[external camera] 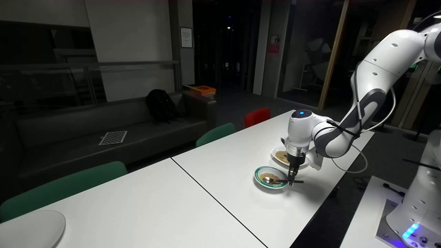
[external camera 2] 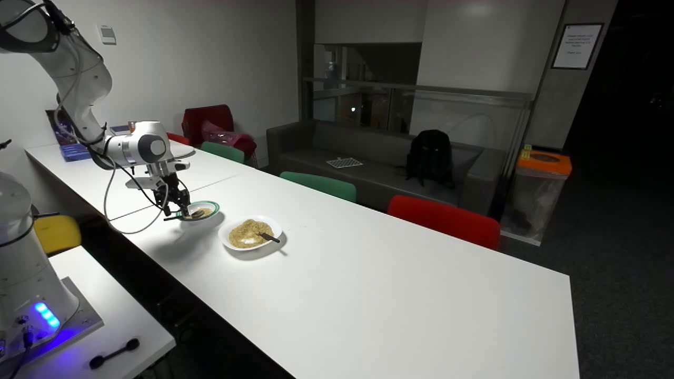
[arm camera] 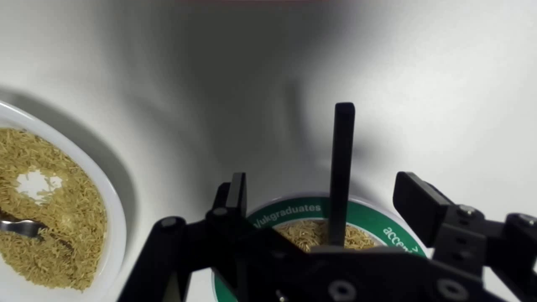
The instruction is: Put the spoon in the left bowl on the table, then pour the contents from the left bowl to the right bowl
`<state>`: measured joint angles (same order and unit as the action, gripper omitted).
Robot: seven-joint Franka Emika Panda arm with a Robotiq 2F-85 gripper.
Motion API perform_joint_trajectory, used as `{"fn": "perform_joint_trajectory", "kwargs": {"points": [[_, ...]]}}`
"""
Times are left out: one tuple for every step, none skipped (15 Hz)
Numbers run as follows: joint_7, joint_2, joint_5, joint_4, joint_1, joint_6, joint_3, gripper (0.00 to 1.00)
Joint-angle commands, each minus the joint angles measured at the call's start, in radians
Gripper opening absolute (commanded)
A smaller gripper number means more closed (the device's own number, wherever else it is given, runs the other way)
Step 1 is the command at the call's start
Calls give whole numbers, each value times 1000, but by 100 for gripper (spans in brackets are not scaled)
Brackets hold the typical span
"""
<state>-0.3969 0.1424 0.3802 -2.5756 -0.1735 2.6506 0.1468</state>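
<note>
The left bowl (external camera: pixel 256 176) has a green rim with white lettering and holds tan, grain-like contents (arm camera: pixel 300 235). A spoon with a metal head (external camera: pixel 267 179) rests in it, its dark handle (arm camera: pixel 342 155) reaching out over the rim. My gripper (arm camera: pixel 321 195) hangs over that rim, open, its fingertips on either side of the handle and apart from it. In both exterior views the gripper (external camera: pixel 291 182) (external camera 2: pixel 175 209) is down at the bowl's edge. Part of the bowl is hidden behind the gripper in the wrist view. The right bowl (arm camera: pixel 110 209), wider and white, stands beside it.
The right bowl holds similar tan grains (external camera 2: pixel 243 231) and another dark-handled utensil (external camera 2: pixel 269 237). Both bowls stand on the long white table (external camera 2: pixel 395 295), near its robot-side edge. A white plate (external camera: pixel 32 229) lies farther along. Green and red chairs (external camera 2: pixel 445 223) line the opposite side.
</note>
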Motion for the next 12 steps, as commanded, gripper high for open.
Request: {"fn": "perform_joint_trajectory", "kwargs": {"points": [[2,47,-21,12,-26,35,-17,96],[4,56,-25,15,-30,35,-18,97],[6,64,-29,19,-35,33,-20,96],[8,71,-33,23,-38,31,-21,96],[9,79,-36,28,-42,30,-23,96],[12,84,-40,31,-44,29,-23,99],[11,87,-42,34,-45,28,-25,100],[11,89,-43,37,-47,26,-26,100],[8,85,-40,40,-49,21,-29,100],[9,80,-42,42,-50,18,-30,100],[7,74,-40,44,-51,14,-31,100],[6,66,-40,46,-53,9,-31,100]]}}
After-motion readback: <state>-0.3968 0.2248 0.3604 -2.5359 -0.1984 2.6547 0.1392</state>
